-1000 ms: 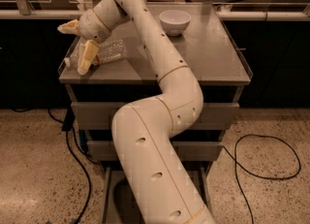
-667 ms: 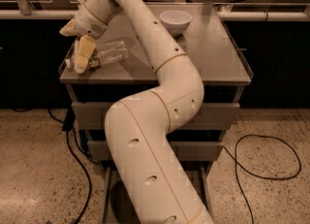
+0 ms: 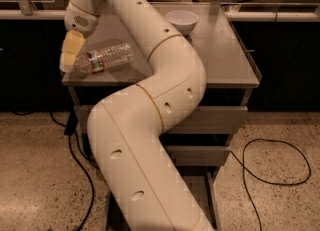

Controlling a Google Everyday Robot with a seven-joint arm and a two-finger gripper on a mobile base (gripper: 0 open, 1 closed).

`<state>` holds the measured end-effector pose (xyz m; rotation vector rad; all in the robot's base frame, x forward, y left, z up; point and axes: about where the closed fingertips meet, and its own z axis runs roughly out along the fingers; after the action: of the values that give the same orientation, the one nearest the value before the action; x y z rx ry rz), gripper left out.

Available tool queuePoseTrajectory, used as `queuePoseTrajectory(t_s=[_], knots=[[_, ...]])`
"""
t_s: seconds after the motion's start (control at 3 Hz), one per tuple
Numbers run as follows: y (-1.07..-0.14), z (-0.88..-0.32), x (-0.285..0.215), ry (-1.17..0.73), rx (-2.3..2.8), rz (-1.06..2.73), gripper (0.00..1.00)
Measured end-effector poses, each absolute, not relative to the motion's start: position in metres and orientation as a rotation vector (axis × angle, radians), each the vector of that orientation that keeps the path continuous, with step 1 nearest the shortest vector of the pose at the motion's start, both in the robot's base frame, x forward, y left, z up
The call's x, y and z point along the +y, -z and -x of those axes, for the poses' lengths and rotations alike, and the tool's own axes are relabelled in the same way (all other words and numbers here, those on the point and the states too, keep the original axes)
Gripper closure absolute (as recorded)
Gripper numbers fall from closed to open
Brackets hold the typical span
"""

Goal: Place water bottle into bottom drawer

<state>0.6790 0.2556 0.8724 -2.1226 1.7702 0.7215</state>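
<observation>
The water bottle (image 3: 106,58) lies on its side near the front left corner of the grey cabinet top (image 3: 225,60), cap end pointing left. My gripper (image 3: 72,51) hangs at that cap end, right at the top's left edge, with its cream tips against or just beside the bottle's neck. The bottom drawer (image 3: 204,193) is pulled out at floor level under the cabinet. My arm (image 3: 150,125) crosses in front of it and hides most of it, so only a strip of its grey floor shows on the right.
A white bowl (image 3: 182,21) stands at the back middle of the cabinet top. Two upper drawer fronts (image 3: 222,120) are closed. A black cable (image 3: 272,162) loops over the speckled floor at right, and more cables (image 3: 75,140) hang at the cabinet's left side.
The gripper has slid left along the bottle toward the cabinet's left edge, uncovering more of the bottle. The bottle still lies in about the same spot.
</observation>
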Motion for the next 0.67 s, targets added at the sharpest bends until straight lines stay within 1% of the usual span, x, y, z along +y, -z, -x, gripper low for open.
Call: queuePoseTrajectory(t_s=[0.33, 0.67], knots=[[-0.889, -0.674, 0.228, -0.685, 1.924, 2.050, 0.00], [-0.931, -0.659, 0.182, -0.592, 2.008, 1.969, 0.00]])
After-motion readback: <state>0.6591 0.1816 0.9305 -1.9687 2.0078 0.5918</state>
